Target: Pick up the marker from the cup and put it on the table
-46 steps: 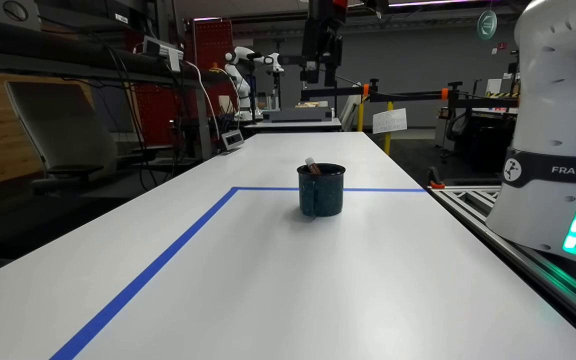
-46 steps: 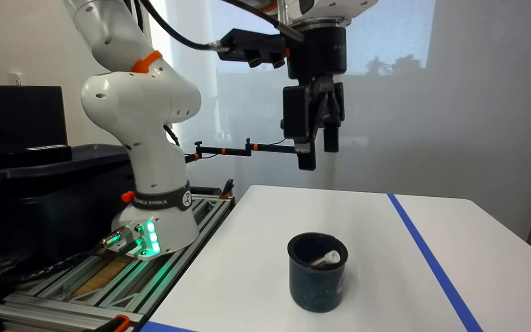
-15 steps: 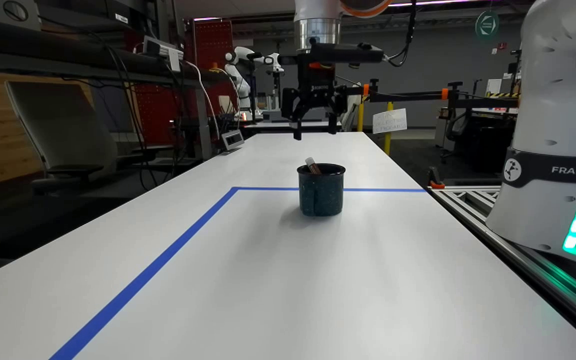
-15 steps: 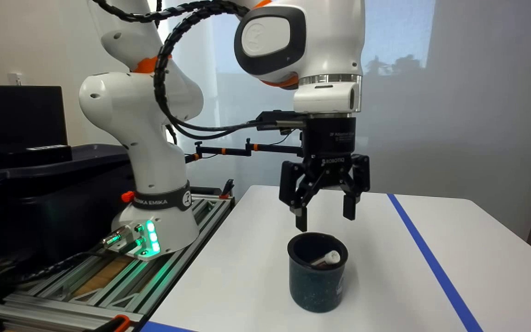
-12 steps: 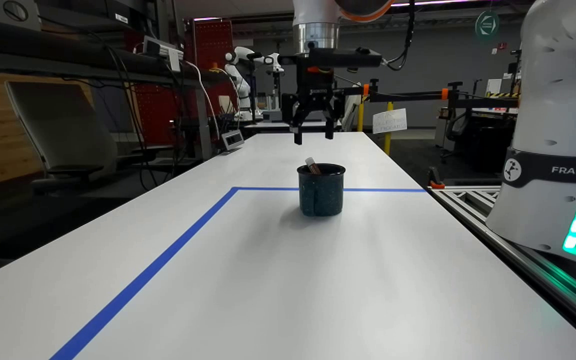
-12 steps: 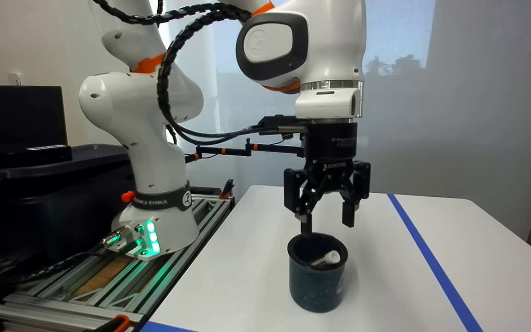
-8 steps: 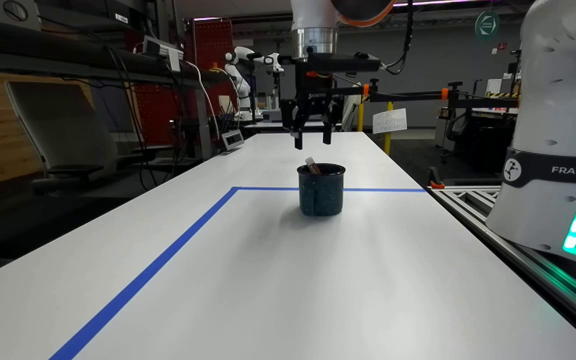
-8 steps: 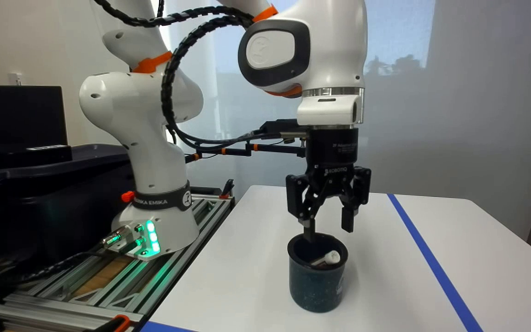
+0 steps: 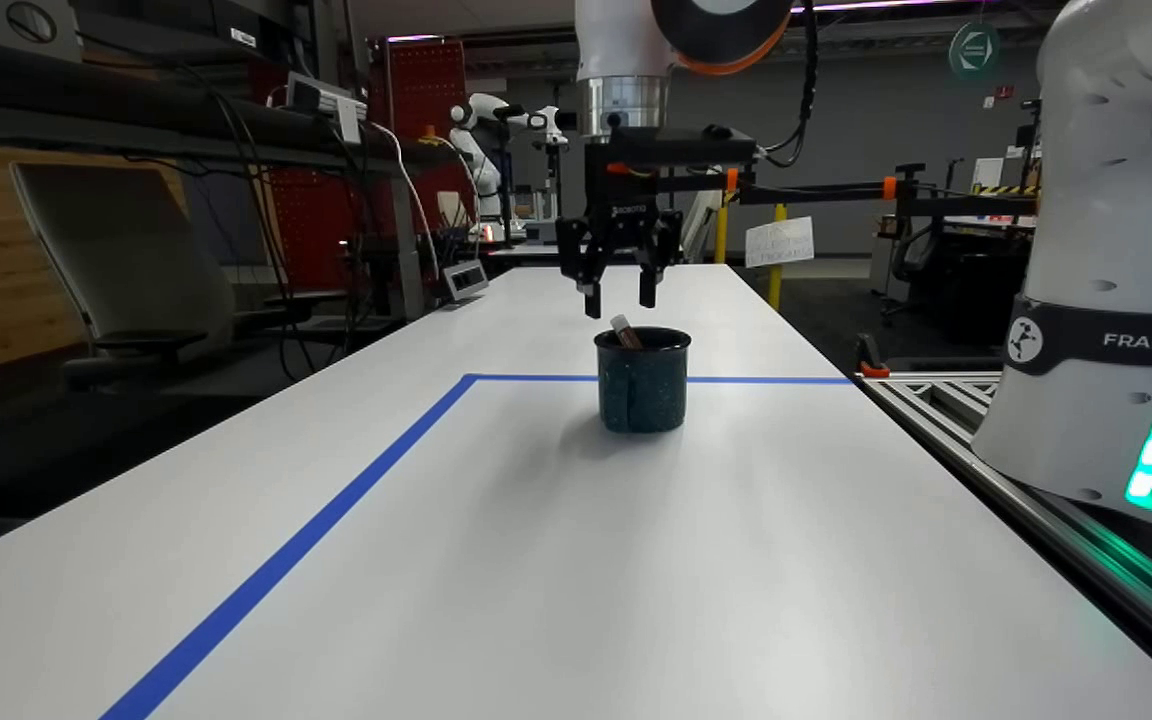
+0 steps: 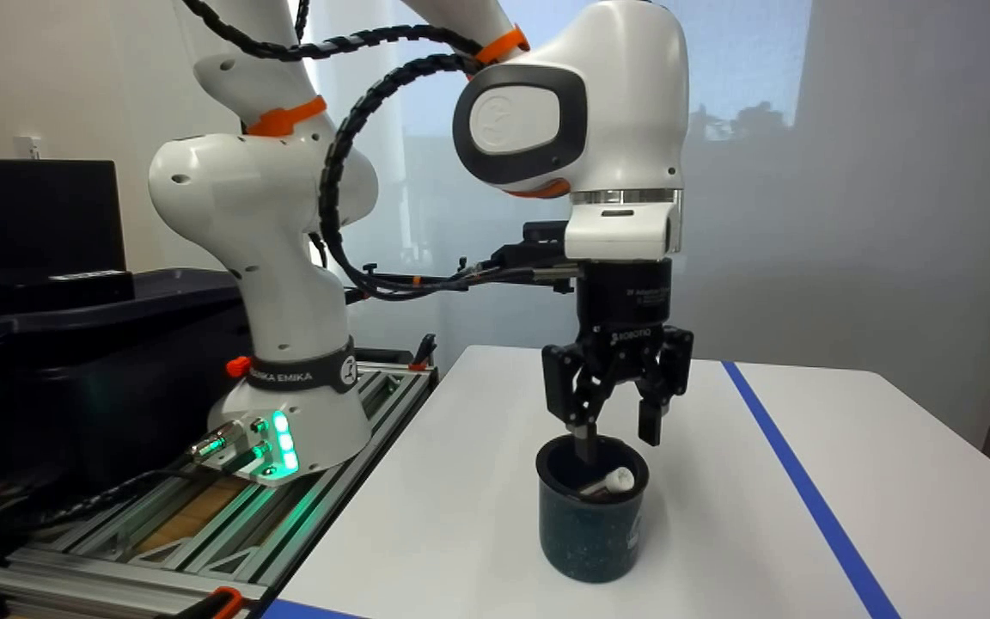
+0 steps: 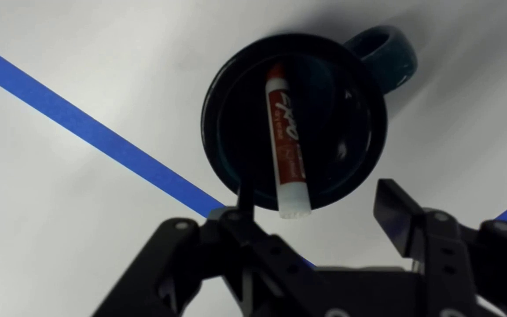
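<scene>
The dark teal cup (image 9: 642, 395) stands upright on the white table (image 9: 736, 560), and shows in an exterior view (image 10: 585, 537) and the wrist view (image 11: 377, 127). The marker (image 11: 286, 141) leans inside it, with a reddish label, a red end down in the cup and a white end over the rim. Its white end shows in both exterior views (image 9: 625, 332) (image 10: 619, 481). My gripper (image 9: 620, 298) is open and empty, pointing down just above the cup (image 10: 618, 437). In the wrist view its fingers (image 11: 398, 215) stand either side of the marker's white end, apart from it.
The cup's handle (image 11: 390, 61) sticks out on the side away from the gripper in the wrist view. Blue tape (image 9: 336, 520) runs along the table. The robot base (image 10: 297, 430) stands on a metal frame beside the table. A small grey box (image 9: 465, 280) sits at the table's edge.
My gripper has turned and come down from high up to just above the cup, still sinking over the last second. Its jaws stay open. The cup and marker have not moved.
</scene>
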{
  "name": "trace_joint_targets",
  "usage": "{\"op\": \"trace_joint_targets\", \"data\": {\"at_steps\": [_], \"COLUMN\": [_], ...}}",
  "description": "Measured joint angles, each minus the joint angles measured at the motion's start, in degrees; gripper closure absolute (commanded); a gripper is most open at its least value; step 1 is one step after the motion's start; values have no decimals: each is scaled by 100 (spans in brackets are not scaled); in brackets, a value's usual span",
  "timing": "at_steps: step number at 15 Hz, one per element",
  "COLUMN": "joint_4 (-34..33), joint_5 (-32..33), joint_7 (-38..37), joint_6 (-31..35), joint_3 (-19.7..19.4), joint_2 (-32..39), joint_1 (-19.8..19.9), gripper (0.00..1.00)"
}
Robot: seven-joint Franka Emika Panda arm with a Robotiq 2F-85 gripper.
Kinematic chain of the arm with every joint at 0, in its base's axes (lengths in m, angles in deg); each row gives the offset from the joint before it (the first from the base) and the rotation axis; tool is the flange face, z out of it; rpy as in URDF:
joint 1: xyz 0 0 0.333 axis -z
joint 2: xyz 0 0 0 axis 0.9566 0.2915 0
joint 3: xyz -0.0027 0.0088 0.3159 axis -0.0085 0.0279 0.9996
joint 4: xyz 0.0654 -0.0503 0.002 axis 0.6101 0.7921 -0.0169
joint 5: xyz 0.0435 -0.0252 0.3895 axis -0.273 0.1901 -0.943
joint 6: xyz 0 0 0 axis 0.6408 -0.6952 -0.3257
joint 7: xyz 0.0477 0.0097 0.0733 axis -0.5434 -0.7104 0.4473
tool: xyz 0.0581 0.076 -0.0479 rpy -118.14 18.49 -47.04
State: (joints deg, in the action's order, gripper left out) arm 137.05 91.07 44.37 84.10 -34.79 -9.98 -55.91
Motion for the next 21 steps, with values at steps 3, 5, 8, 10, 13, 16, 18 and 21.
{"op": "trace_joint_targets", "data": {"at_steps": [3, 5, 8, 10, 13, 16, 18, 21], "joint_4": [-1, -1, -5, -8, -18, -18, -20, -24], "joint_5": [0, 0, 0, 0, 1, 1, 1, 2], "joint_7": [-13, -37, -77, -83, -83, -83, -83, -83], "joint_6": [91, 151, 192, 229, 294, 362, 402, 417], "joint_3": [-23, -59, -120, -156, -190, -227, -246, -265], "joint_2": [127, 209, 311, 367, 392, 415, 437, 448], "joint_1": [-1, -1, -1, -1, -10, -30, -52, -82], "gripper": [40, 44, 47, 48, 46, 45, 47, 58]}}
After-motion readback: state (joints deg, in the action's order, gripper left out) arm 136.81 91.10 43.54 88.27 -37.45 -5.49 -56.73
